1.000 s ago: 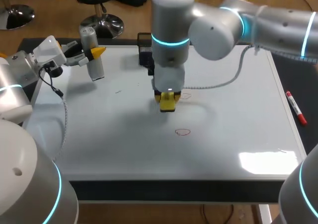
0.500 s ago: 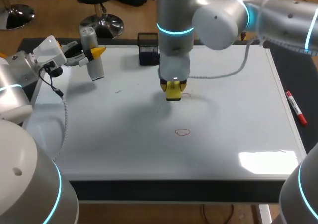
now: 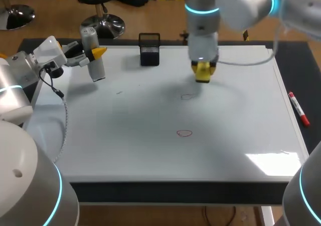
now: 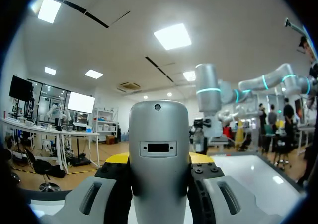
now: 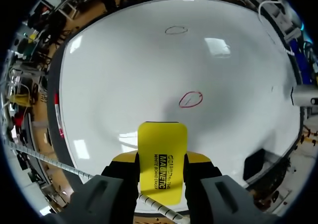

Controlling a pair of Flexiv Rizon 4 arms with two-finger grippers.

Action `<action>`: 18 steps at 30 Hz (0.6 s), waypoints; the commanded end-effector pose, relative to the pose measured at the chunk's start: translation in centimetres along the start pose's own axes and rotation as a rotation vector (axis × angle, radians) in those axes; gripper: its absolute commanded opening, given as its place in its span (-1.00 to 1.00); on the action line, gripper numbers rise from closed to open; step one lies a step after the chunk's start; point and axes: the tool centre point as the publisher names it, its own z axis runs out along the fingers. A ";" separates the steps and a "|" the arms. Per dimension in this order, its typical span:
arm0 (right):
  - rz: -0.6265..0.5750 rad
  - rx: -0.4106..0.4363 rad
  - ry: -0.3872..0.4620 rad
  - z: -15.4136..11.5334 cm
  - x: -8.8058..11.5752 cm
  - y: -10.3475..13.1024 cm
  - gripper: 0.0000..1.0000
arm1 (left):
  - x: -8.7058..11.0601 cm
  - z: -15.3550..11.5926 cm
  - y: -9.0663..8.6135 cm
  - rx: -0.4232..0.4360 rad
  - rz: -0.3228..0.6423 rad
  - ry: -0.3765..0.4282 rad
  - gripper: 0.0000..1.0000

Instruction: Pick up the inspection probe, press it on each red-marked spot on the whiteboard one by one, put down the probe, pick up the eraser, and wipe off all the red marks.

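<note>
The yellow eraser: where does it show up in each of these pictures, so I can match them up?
Head view: the eraser is gripped in the right hand, over the far side of the whiteboard.
Right wrist view: it sits between that hand's own fingers, with a red circle ahead of it.
Left wrist view: I cannot make it out; the probe blocks much of the view.
Shared landmark: the whiteboard, seen in all three.
</note>
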 end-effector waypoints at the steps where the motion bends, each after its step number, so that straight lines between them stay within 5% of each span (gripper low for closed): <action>1: 0.051 -0.032 -0.006 0.5 3.2 -3.2 -1.00 | 0.0 0.1 0.0 0.002 0.002 -0.002 -1.00; 18: 0.266 -0.035 -0.018 0.7 12.3 -8.9 -1.00 | 0.0 0.1 0.0 0.002 0.002 -0.002 -1.00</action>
